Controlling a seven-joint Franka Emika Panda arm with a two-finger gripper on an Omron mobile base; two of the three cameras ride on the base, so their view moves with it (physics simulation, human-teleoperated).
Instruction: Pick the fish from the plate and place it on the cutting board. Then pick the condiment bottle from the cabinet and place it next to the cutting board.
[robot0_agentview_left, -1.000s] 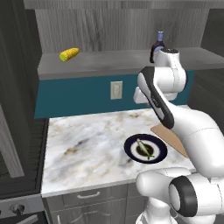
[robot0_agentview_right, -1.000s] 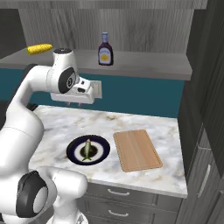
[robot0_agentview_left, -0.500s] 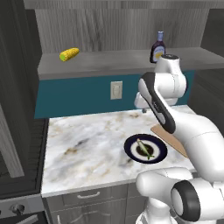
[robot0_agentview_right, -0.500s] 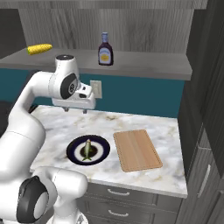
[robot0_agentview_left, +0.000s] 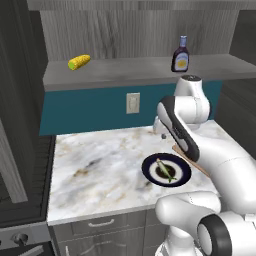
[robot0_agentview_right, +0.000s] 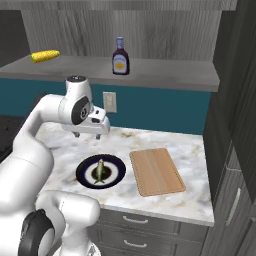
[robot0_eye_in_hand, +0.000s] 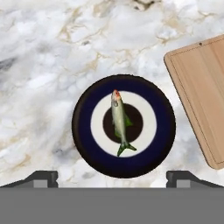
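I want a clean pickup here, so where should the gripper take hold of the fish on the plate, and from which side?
Probably the mid-body of the fish, from straight above. It lies flat across the centre of the plate, slender and free all round, so the fingers can close across its narrow width, with the gripper turned to straddle it.

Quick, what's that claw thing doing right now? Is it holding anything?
Gripper: open and empty, its two fingertips spread wide, hovering above the fish on the plate.

Base views flank arm, sharing plate (robot0_agentview_left: 165, 170), hand view straight down, close
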